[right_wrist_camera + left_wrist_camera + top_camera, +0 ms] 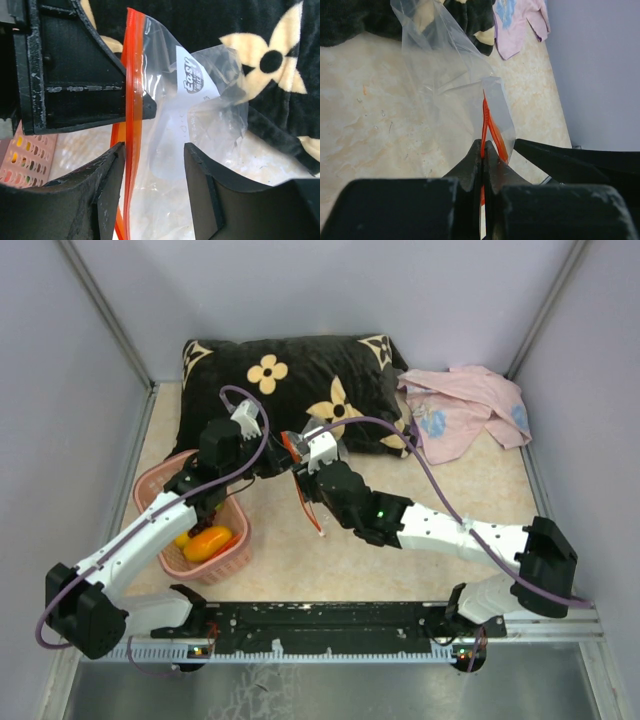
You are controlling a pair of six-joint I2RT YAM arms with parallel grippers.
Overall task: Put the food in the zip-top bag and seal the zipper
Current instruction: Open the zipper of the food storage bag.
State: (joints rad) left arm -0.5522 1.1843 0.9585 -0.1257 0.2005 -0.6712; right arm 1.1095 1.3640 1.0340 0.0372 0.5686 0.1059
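Bag (200, 115) held up over table centre, mouth edge upright. Zipper (133, 75) pinched by left gripper (483, 148), jaws closed tight on strip; shown plainly only in left wrist view. Right gripper (152, 185) parted, bag straddled, strip just beside one finger, nothing clamped. In top view bag nearly unseen, only thin red strip made out. Food (208, 542) lying in basket (150, 495), 8 o'clock of bag. Pillow (300, 370) at 12, cloth (465, 405) at 2.
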